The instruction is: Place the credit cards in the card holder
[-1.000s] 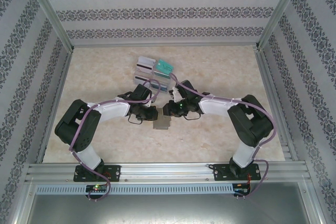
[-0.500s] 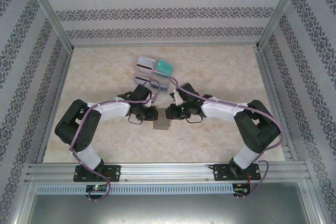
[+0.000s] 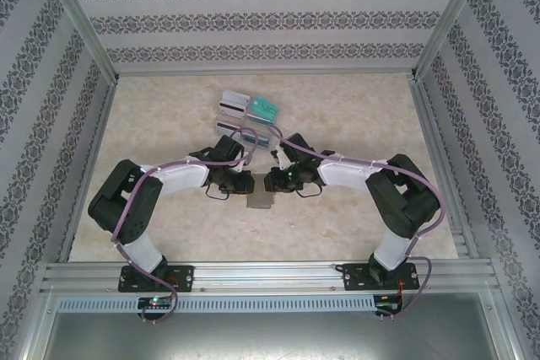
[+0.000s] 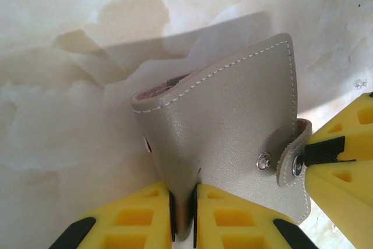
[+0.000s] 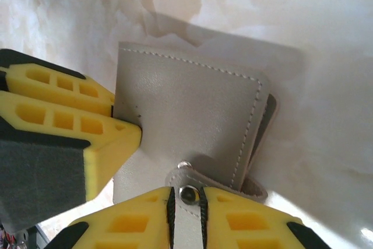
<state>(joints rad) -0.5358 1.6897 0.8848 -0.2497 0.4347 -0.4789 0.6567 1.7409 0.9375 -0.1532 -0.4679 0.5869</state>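
The grey card holder point(image 3: 259, 201) is held just above the table between both arms, folded shut. My left gripper point(image 4: 183, 193) is shut on its lower edge. My right gripper point(image 5: 185, 193) is shut on the snap strap point(image 5: 224, 183), whose metal snap sits between the pads, just beside the stud point(image 4: 263, 160) on the cover. In the left wrist view the right gripper's fingers point(image 4: 344, 161) hold that strap at the right. In the top view the left gripper point(image 3: 245, 181) and the right gripper point(image 3: 270, 181) face each other. The credit cards, teal point(image 3: 264, 107) and white-grey point(image 3: 232, 103), lie beyond them.
The cards lie in a clear tray point(image 3: 246, 120) just behind the grippers, at the middle back of the marbled table point(image 3: 354, 115). Aluminium rails point(image 3: 261, 274) frame the table's near edge and sides.
The right arm's elbow swung slightly out and back while its gripper stayed at the card holder's strap. The left arm and the holder have kept still.
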